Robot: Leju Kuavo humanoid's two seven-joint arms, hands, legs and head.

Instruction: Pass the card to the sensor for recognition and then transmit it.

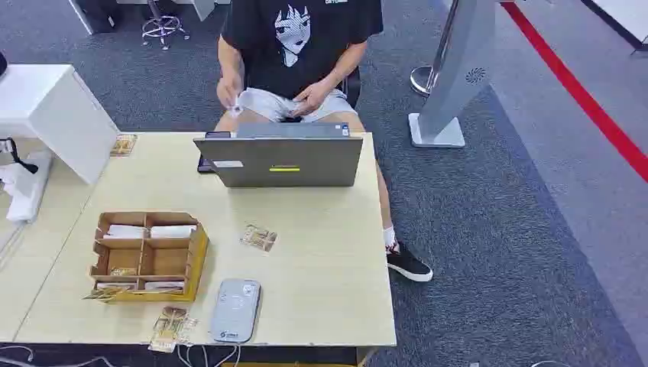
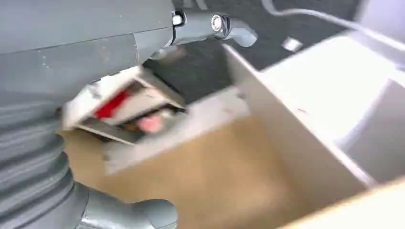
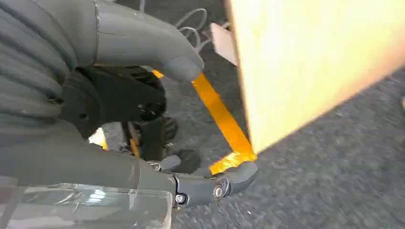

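Several cards in clear sleeves lie on the table: one card (image 1: 258,238) near the middle, another (image 1: 172,327) at the front edge, a third (image 1: 122,144) at the far left. The grey flat sensor (image 1: 234,310) lies near the front edge, right of the front card. My left hand (image 2: 71,57) hangs beside pale furniture panels, fingers apart, holding nothing. My right hand (image 3: 100,100) hangs beside the table's wooden side (image 3: 305,62) above the carpet, thumb and fingers (image 3: 215,188) apart and empty.
A cardboard organiser (image 1: 145,256) with white and sleeved cards stands left of the sensor. A grey laptop (image 1: 279,159) stands at the table's far edge, with a person (image 1: 294,53) seated behind it. A white box (image 1: 57,115) is at the far left. Orange tape (image 3: 219,114) marks the floor.
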